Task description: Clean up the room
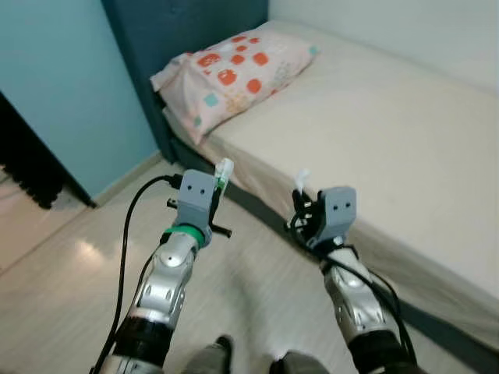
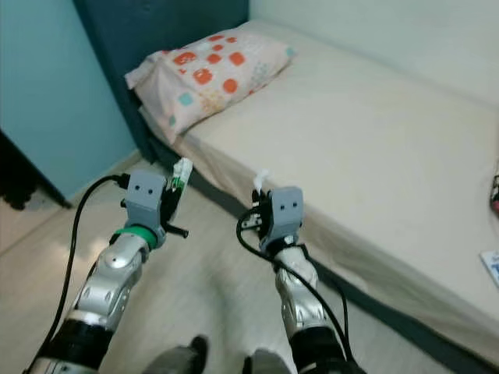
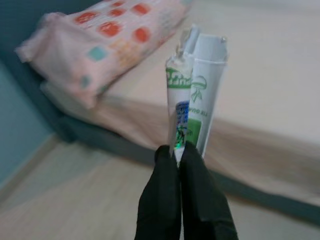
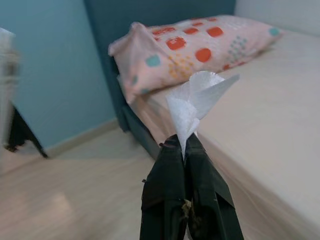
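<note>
My left gripper (image 3: 180,150) is shut on a crumpled white and green wrapper (image 3: 192,95), held up over the floor beside the bed; the same wrapper (image 1: 224,173) sticks up from the left gripper (image 1: 218,187) in the eye views. My right gripper (image 4: 186,142) is shut on a white crumpled tissue (image 4: 195,102), which pokes up as a small white tuft (image 1: 301,182) at the bed's edge.
A bed (image 1: 405,132) with a beige sheet runs along the right, with a pink dotted pillow (image 1: 234,74) at its head against a dark blue headboard (image 1: 179,31). A teal wall (image 1: 62,86) stands at the left. Some small items (image 2: 493,234) lie on the bed's right edge. Pale wood floor (image 1: 70,273) lies below.
</note>
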Tool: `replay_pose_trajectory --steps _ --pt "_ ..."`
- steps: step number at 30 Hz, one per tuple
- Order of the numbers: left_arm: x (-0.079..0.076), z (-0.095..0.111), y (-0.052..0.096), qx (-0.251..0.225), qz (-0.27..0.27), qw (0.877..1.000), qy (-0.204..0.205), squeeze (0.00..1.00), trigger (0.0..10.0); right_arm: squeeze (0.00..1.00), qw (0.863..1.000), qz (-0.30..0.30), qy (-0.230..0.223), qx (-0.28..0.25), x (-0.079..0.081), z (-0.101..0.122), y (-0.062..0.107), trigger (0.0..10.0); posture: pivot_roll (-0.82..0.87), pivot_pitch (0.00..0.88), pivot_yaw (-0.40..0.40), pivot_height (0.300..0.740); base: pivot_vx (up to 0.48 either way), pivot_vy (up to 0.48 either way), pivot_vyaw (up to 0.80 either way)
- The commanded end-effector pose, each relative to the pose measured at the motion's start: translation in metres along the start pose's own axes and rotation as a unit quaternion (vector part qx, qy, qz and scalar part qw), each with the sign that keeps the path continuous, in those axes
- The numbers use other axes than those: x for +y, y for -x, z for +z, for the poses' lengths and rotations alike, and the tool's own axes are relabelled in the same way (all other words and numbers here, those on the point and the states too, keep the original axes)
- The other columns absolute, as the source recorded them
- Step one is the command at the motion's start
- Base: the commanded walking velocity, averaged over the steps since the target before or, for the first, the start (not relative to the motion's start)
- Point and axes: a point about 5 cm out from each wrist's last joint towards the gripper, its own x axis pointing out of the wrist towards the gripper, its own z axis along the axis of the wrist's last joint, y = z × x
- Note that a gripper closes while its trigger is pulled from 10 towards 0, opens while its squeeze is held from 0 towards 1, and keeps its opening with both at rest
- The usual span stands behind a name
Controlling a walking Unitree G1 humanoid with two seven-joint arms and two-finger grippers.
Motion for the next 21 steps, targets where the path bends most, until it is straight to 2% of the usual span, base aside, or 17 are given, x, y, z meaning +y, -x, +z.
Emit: replay_pose_trajectory --steps 1,21 --pt "0.0045 -0.0095 0.0033 0.020 0.006 1.000 -0.004 0.00 10.0 0.00 1.000 0.009 -0.010 0.007 0.0072 -0.0033 0.0005 10.0 -0.04 0.023 0.027 0.740 0.000 0.000 0.74" --pt "0.0055 -0.0109 0.0032 0.023 0.019 1.000 -0.003 0.00 10.0 0.00 1.000 0.027 -0.013 0.005 0.0138 -0.0024 -0.0001 10.0 -0.04 0.028 0.028 0.740 0.000 0.000 0.73"
